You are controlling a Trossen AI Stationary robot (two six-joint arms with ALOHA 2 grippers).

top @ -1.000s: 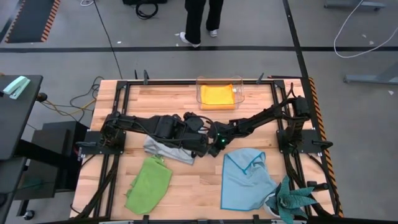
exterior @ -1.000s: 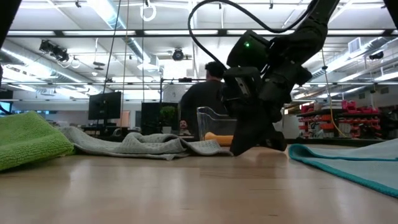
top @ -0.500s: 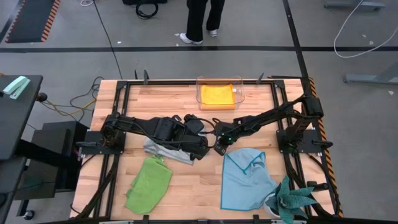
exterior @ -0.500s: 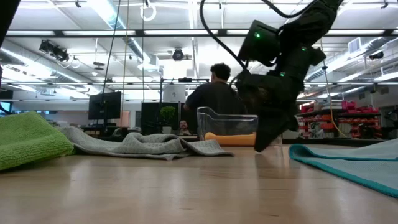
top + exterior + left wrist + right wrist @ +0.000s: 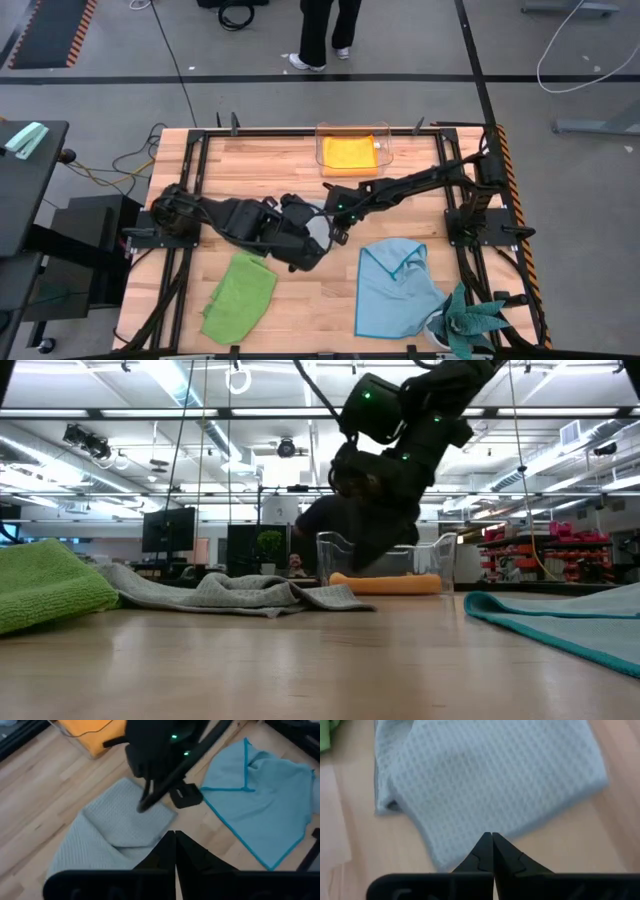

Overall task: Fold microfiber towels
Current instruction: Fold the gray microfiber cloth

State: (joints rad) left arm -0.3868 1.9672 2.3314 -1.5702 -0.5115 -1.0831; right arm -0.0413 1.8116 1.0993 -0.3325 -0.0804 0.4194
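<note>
Your orange towel (image 5: 349, 154) lies folded in the clear box (image 5: 381, 146) at the table's far edge; grey (image 5: 117, 822), green (image 5: 239, 297) and blue (image 5: 395, 283) remain unfolded, with both grippers (image 5: 174, 851) (image 5: 492, 851) clenched empty above the grey towel at mid-table.

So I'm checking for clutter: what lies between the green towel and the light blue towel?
Only bare wood tabletop; the high view shows nothing between the green towel and the light blue towel.
</note>
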